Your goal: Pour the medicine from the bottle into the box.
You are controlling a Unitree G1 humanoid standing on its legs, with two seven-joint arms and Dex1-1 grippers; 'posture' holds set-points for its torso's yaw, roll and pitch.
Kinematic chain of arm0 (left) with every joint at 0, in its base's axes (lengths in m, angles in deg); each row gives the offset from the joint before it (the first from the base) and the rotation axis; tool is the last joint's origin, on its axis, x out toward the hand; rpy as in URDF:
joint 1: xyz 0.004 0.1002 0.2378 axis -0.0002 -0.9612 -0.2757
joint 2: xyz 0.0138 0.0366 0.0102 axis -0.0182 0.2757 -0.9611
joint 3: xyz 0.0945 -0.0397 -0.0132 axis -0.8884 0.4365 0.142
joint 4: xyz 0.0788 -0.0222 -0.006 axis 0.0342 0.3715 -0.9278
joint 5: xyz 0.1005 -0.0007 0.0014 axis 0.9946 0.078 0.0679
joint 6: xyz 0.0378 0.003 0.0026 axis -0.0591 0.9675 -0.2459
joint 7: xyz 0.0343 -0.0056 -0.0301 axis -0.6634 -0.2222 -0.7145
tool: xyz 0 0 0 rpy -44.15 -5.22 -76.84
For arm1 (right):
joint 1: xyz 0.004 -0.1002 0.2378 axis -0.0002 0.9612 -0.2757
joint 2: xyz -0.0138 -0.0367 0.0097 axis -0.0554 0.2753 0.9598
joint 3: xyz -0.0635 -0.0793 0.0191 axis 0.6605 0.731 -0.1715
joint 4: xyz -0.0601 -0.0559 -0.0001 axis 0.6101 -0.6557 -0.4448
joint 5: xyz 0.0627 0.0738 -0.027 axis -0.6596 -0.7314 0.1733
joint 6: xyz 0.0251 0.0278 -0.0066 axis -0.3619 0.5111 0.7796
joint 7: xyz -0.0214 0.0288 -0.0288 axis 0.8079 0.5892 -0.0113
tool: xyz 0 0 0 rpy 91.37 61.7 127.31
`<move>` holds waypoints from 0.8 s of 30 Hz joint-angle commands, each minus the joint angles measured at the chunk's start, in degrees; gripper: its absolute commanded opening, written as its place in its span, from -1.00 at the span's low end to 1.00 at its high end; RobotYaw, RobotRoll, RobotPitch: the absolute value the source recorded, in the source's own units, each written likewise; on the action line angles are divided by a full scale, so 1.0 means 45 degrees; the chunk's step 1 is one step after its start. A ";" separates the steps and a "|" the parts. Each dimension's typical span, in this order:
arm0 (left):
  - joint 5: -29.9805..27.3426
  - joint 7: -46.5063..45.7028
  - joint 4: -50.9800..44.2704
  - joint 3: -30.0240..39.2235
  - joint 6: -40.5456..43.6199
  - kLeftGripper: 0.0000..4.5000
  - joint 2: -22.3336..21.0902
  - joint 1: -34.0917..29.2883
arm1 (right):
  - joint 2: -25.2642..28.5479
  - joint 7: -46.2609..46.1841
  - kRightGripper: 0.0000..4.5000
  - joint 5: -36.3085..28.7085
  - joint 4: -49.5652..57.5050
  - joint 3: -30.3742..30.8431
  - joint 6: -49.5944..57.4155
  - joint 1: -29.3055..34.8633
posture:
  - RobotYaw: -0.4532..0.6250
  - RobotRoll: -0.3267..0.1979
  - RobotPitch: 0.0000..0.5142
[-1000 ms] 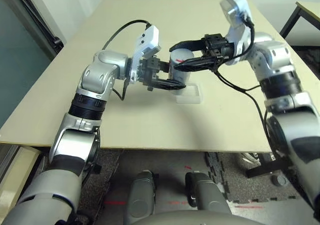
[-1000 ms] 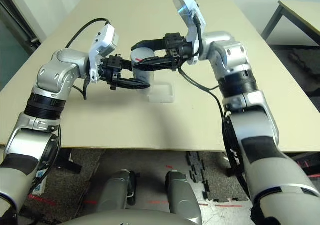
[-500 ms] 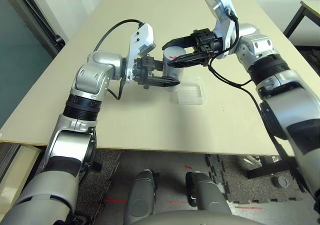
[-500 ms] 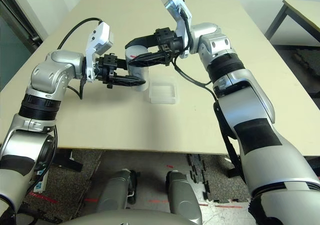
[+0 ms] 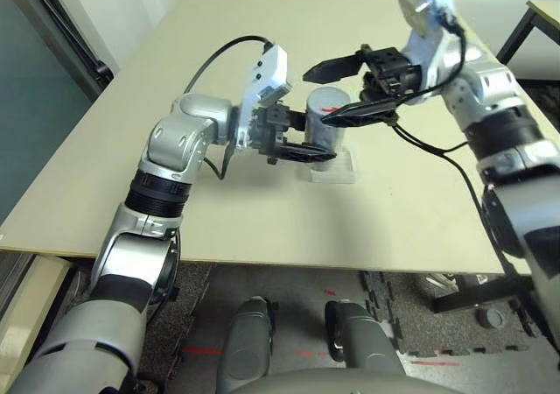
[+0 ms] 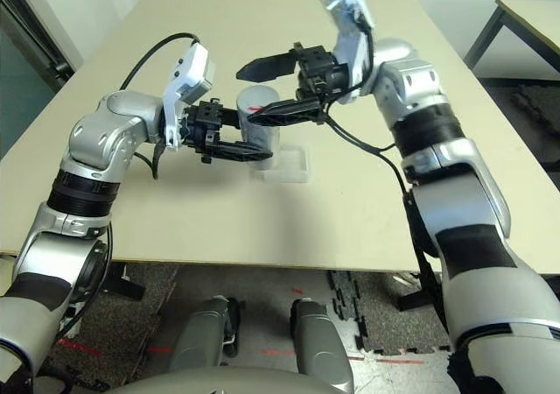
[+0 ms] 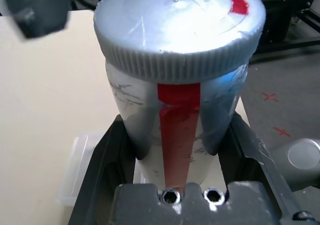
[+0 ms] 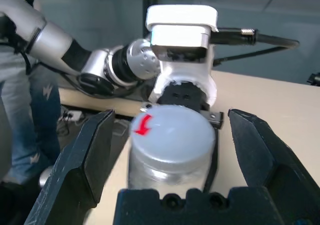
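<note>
1. Bottle: a silvery-grey cylinder with a ribbed round grey cap and a red stripe down its side, held upright above the worktop; a red arrow is marked on the cap top.
2. Left gripper: its two black fingers are pinched on the lower body of the bottle, one on each side, well below the cap; in the left wrist view the red stripe runs straight down between them.
3. Right gripper: it reaches in from the side opposite the left gripper, at cap height. Its fingers are spread wide, one on the far side of the cap and one on the near side, and in the right wrist view a clear gap shows between each finger and the cap, so neither touches the bottle.
4. Box: a shallow clear plastic tray lying flat on the worktop, just beside and below the bottle, on its right-arm side; part of it lies under the left gripper's fingers.
5. Medicine: whether any pellets lie in the box cannot be told.
6. Person's legs in jeans: seen in the right wrist view, standing off on the left arm's side, well apart from the bottle.
</note>
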 commanded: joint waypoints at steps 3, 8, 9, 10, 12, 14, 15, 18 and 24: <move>0.0125 -0.0345 0.1096 0.0172 -0.0850 0.10 -0.0064 0.0025 | 0.0076 -0.3212 1.00 -0.0768 0.4140 -0.1552 0.2820 0.1594 | 0.06 0.25 -0.59; 0.0288 -0.0581 0.2131 0.0189 -0.1570 0.10 0.0027 0.0209 | -0.0198 -0.5893 1.00 0.0540 0.5155 -0.1530 0.3479 0.1895 | -0.01 0.25 -0.63; 0.0323 -0.0593 0.2273 0.0161 -0.1675 0.10 0.0030 0.0221 | -0.0229 -0.6164 1.00 0.0743 0.5234 -0.1403 0.3626 0.1845 | -0.01 0.25 -0.63; 0.0396 -0.0585 0.2417 0.0104 -0.1823 0.10 0.0020 0.0227 | -0.0273 -0.6393 1.00 0.0956 0.5278 -0.1285 0.3733 0.1795 | -0.02 0.25 -0.65; 0.0469 -0.0566 0.2609 0.0032 -0.2014 0.10 0.0012 0.0239 | -0.0360 -0.6713 1.00 0.1276 0.5340 -0.1135 0.3921 0.1725 | -0.02 0.25 -0.65; 0.0514 -0.0546 0.2728 -0.0007 -0.2119 0.10 0.0014 0.0253 | -0.0375 -0.7018 1.00 0.1743 0.5300 -0.0852 0.4114 0.1566 | -0.02 0.25 -0.65; 0.0534 -0.0541 0.2780 -0.0020 -0.2156 0.10 0.0018 0.0262 | -0.0362 -0.7121 1.00 0.1945 0.5289 -0.0694 0.4245 0.1472 | -0.02 0.25 -0.65; 0.0647 -0.0522 0.3018 -0.0061 -0.2317 0.10 0.0043 0.0312 | -0.0400 -0.7271 1.00 0.2167 0.5458 -0.0364 0.4861 0.1269 | -0.02 0.25 -0.65; 0.0734 -0.0510 0.3023 -0.0085 -0.2365 0.10 0.0082 0.0242 | -0.0684 -0.7692 1.00 0.2538 0.5779 -0.0040 0.5543 0.1087 | -0.02 0.25 -0.64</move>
